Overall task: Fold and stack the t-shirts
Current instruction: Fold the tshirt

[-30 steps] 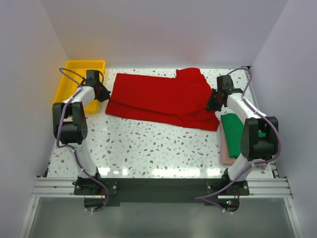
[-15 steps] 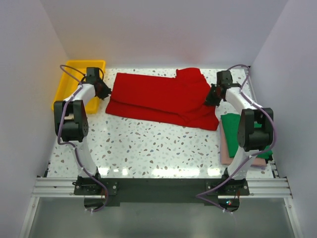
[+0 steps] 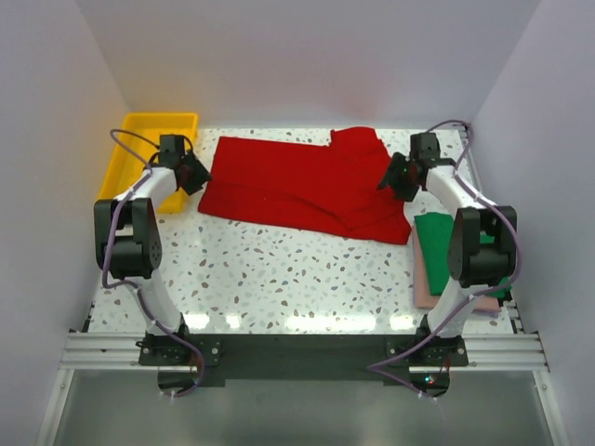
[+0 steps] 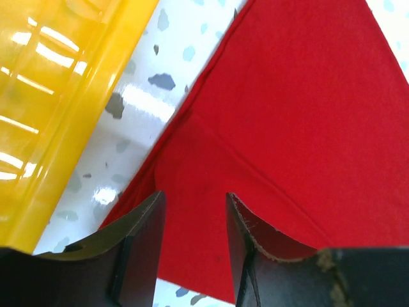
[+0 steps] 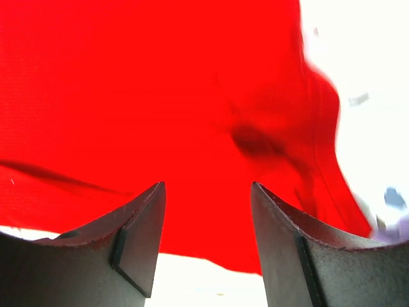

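A red t-shirt (image 3: 297,186) lies folded lengthwise across the back of the table, one sleeve flap sticking out at its far right. My left gripper (image 3: 197,174) hovers at the shirt's left edge, open, with red cloth (image 4: 300,115) below the gap (image 4: 195,198) and nothing between the fingers. My right gripper (image 3: 390,177) stands open over the shirt's right end; in its wrist view only red fabric (image 5: 160,96) shows beyond the gap (image 5: 208,187). A folded green t-shirt (image 3: 435,240) rests on a folded pink one (image 3: 426,290) at the right.
A yellow bin (image 3: 139,158) stands at the back left, close beside my left arm, and fills the left of the left wrist view (image 4: 57,96). White walls close in the speckled table (image 3: 279,269) on three sides.
Both grippers went from shut to open and let go of the red t-shirt's ends. The right gripper moved slightly toward the back over the cloth.
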{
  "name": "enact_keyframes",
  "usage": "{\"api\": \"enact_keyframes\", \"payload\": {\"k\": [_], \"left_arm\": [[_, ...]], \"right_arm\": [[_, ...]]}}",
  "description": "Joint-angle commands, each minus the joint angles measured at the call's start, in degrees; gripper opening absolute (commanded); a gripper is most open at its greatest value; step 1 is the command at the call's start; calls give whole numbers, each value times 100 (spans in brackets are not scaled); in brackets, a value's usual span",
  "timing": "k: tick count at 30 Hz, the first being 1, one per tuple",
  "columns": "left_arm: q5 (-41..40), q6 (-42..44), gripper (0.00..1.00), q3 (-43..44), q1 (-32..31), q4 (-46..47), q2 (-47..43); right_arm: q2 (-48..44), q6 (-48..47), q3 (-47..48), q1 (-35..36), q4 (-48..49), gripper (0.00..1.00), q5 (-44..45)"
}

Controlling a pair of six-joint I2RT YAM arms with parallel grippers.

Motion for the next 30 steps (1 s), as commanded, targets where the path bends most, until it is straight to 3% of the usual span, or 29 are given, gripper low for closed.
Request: {"api": "enact_keyframes", "payload": {"k": [1,6,9,20,30], "left_arm": [[136,-70,46,-462,-65,439,-560],[374,-105,42,-894,-171,633,-824],[558,-36,42,-974,-188,634,-842],[883,369,42,-1202,-206,598,-1027],[875,422,42,-1334,-206,625,-1062]], "right_arm": [[-847,111,-654,127,205,59,124],[-1454,208,-1664,303,574,57,414],[-1367,243,-1877,391,759,57,476],[-542,270,-1605,391,909,53,687],[-295,261,-1192,391,909,32,916]]}}
